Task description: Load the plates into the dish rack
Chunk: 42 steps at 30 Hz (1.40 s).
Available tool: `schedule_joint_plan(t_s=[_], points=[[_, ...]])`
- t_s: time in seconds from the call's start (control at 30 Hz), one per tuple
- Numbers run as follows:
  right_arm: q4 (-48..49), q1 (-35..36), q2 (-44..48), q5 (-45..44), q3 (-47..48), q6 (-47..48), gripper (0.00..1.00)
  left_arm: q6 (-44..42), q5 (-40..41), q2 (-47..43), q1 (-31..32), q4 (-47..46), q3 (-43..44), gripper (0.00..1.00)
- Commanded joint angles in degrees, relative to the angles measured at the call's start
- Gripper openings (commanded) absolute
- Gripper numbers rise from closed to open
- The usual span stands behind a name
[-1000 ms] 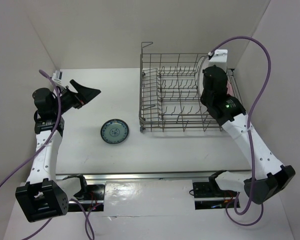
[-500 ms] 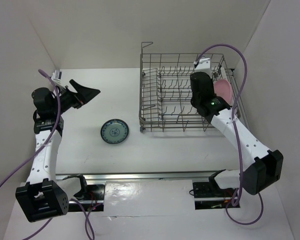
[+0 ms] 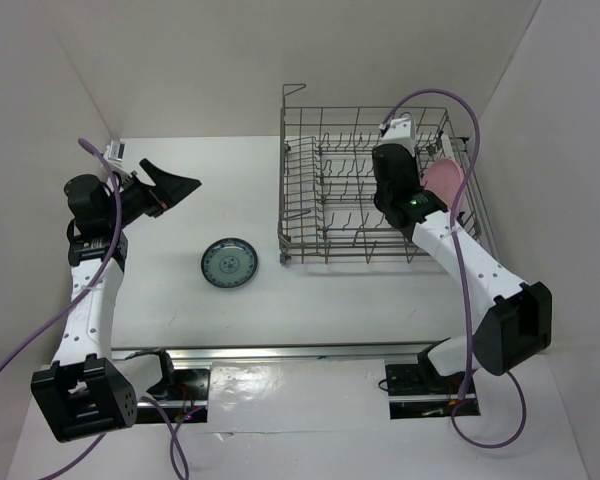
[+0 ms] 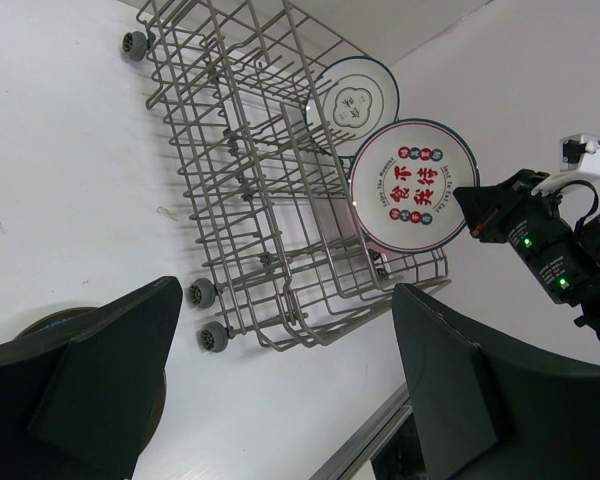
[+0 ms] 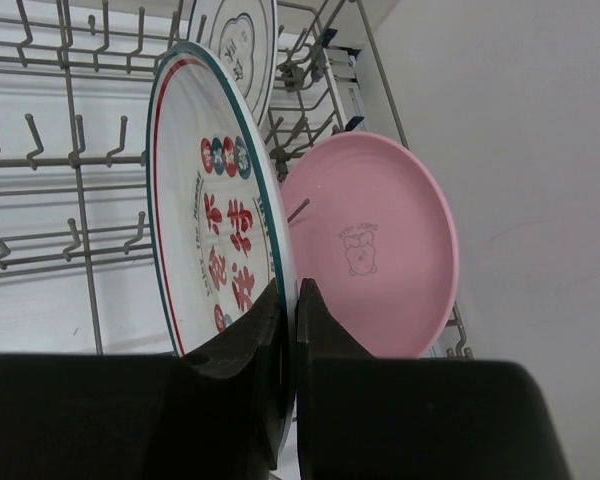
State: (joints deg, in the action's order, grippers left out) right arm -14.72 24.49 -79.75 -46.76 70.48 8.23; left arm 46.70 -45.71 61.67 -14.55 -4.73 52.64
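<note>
The dish rack (image 3: 335,185) stands at the back right of the table. My right gripper (image 5: 292,300) is shut on the rim of the white plate with red pattern (image 5: 215,230), holding it upright among the tines. The pink plate (image 5: 380,245) stands on edge just right of it, and the white plate with dark rim (image 5: 235,45) stands further back. In the top view my right gripper (image 3: 390,170) is over the rack's right half, beside the pink plate (image 3: 442,180). The teal-green plate (image 3: 229,264) lies flat on the table. My left gripper (image 3: 175,183) hovers open and empty at the far left.
The left wrist view looks across at the rack (image 4: 270,180) on its small wheels, with the red-patterned plate (image 4: 412,185) and the dark-rimmed plate (image 4: 355,95) upright in it. White walls close in the left, back and right. A metal rail (image 3: 310,352) runs along the near edge.
My right arm has come down and a little left over the rack with the red-patterned plate, uncovering the pink plate at the rack's right side. The left arm and the teal plate have not moved.
</note>
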Motion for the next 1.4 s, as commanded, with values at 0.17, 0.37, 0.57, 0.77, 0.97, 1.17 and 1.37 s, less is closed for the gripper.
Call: schedule_joint_plan(t_s=[0.17, 0.37, 0.57, 0.77, 0.97, 1.17, 1.37], points=[[8.21, -0.76, -0.32, -2.46, -1.83, -0.85, 0.0, -0.12, -1.31, -0.15, -0.4, -2.65, 2.03, 1.0], [8.92, -1.29, -2.95, -2.46, -2.45, -2.77, 0.0, -0.12, -0.17, -0.15, -0.4, -1.51, 2.03, 1.0], [8.39, -2.34, -4.1, 0.09, -2.45, -4.54, 0.0, -0.12, -0.17, -0.15, -0.4, -1.51, 2.03, 1.0], [7.87, -3.57, -5.86, 2.72, -1.92, -6.2, 0.1, -0.64, -0.17, 0.38, -0.4, -0.98, 2.03, 1.0], [7.34, -3.57, -6.39, 4.3, -1.31, -6.73, 0.33, -1.16, 0.36, 0.38, -0.92, -0.45, 2.03, 1.0], [4.36, -3.58, -4.2, 5.54, 3.08, -6.73, 0.78, -1.17, 2.03, 1.0, -0.92, 1.21, 2.03, 1.0], [1.81, 0.01, 1.16, 4.14, 9.58, -6.12, 1.0, -1.7, 8.62, -0.23, -0.92, 5.78, -0.34, 1.0]])
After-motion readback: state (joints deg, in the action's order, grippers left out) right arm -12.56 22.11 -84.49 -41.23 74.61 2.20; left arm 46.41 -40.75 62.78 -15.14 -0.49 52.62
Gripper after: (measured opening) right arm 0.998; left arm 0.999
